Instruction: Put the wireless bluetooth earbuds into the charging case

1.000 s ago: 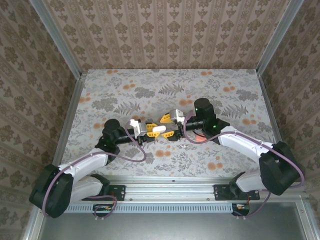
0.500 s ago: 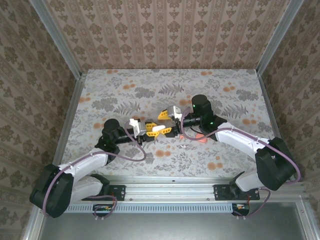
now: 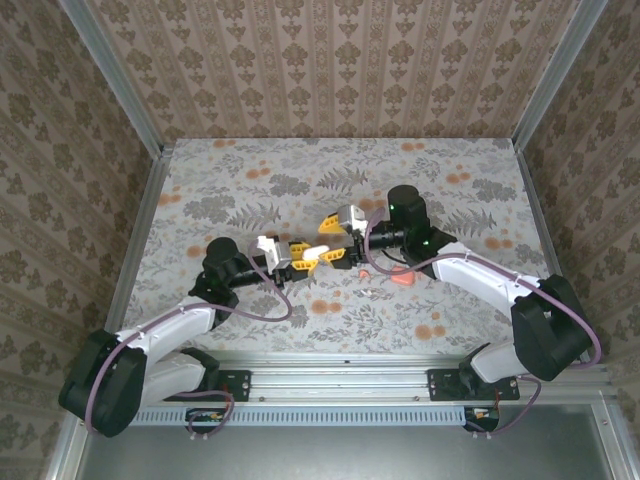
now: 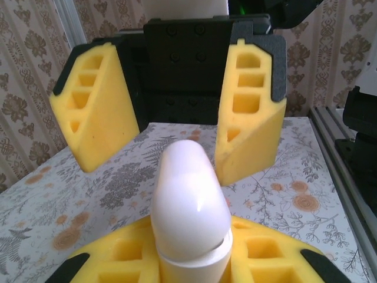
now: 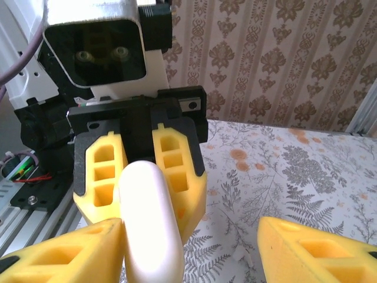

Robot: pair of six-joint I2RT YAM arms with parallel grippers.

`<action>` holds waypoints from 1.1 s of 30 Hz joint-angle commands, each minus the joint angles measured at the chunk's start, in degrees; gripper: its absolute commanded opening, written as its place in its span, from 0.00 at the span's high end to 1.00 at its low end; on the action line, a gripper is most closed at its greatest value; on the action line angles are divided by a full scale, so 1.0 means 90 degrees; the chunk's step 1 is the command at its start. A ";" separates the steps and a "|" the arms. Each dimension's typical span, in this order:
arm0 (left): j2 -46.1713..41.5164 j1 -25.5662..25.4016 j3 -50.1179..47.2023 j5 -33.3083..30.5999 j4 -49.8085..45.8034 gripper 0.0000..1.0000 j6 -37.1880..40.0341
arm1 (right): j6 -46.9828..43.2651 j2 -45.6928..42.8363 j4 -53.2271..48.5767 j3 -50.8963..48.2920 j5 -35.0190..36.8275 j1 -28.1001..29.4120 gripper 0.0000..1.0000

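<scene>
Charging case, white: clamped in left gripper and offered to right gripper, whose jaws stand apart, probably to open it.

The table has a pale cover with grey leaves and orange flowers on it. A back wall and two side walls stand round it. All have tan paper with brown curly shapes in rows. Shiny metal posts run up the back corners. A metal rail lies along the near edge. Below it is a flat grey strip, maybe the floor. The light is soft.
</scene>
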 commanded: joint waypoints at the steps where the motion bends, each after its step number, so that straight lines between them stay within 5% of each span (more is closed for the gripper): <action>1: -0.0140 -0.0015 0.0042 0.0477 -0.0067 0.83 -0.0001 | 0.0217 0.0083 0.0492 0.0305 0.0599 -0.0204 0.39; 20: -0.0073 0.0169 -0.0038 0.0282 0.0144 0.84 -0.0180 | 0.0536 -0.0064 0.0630 0.0322 0.0614 -0.0293 0.39; 33: -0.0151 0.1154 -0.0313 -0.1220 0.0067 0.84 -0.0943 | 0.2708 0.0062 -0.3378 0.2379 0.2471 -0.0200 0.34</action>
